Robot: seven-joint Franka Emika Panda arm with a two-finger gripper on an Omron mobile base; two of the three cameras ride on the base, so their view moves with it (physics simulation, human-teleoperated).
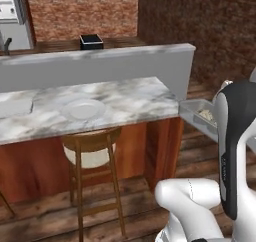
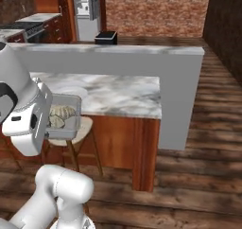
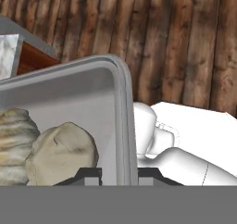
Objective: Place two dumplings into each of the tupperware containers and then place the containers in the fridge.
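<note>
Grey container: translucent tupperware container (image 3: 69, 86) with a raised rim and rounded corner, carried in the air off the end of the surface, over the wooden floor (image 2: 198, 143).
Hand: the hand (image 3: 119, 173) pinches the container's rim wall, one dark tip inside and one outside, jaws nearly together on the thin plastic.
Dumplings: two pale crimped dumplings (image 3: 60, 153) lie inside the held container, touching each other, just beside the inner fingertip; they also show through the container wall in the right base view (image 2: 59, 117).
Container from the left base view: the tray (image 1: 197, 113) juts out past the arm, level with the surface edge.
Surface: marble surface (image 1: 125, 98) lies beside the hand, with a round plate (image 1: 82, 108) on it, well apart from the hand.
Stool: wooden stool (image 1: 92, 151) stands under the surface edge.
Fridge: a fridge (image 2: 85, 3) stands far behind the grey back wall of the surface.
</note>
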